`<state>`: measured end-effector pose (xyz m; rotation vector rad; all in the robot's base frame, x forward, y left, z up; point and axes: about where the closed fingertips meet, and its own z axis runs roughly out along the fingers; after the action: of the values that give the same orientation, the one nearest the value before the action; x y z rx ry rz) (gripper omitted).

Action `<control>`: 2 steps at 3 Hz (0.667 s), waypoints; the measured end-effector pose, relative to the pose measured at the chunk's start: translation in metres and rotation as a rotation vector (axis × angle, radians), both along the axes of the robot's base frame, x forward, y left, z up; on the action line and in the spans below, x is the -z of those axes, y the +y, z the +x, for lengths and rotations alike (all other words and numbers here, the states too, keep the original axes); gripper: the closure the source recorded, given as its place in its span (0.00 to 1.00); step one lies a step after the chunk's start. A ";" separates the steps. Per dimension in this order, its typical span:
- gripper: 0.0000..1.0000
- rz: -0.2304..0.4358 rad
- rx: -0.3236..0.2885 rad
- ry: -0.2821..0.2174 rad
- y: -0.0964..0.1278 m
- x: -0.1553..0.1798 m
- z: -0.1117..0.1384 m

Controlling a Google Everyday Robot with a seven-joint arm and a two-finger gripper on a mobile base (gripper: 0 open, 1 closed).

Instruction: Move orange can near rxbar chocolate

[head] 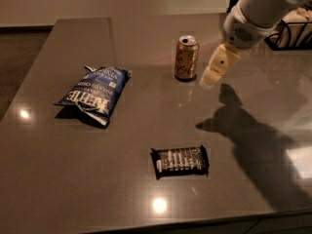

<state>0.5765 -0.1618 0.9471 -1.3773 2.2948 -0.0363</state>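
The orange can stands upright on the grey table, near the middle back, its silver top showing. The rxbar chocolate, a flat black bar with white text, lies toward the table's front, well apart from the can. My gripper hangs from the white arm at the upper right, just right of the can and slightly in front of it, above the table. It holds nothing.
A blue Kettle chip bag lies on the left part of the table. A black wire basket stands at the back right corner. The table's front edge runs along the bottom.
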 end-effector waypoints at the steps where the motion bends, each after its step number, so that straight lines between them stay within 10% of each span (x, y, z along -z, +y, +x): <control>1: 0.00 0.059 0.099 -0.038 0.006 0.008 0.042; 2: 0.00 0.105 0.177 -0.067 0.010 0.017 0.082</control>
<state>0.6584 -0.1520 0.9298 -1.1018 2.3213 -0.0174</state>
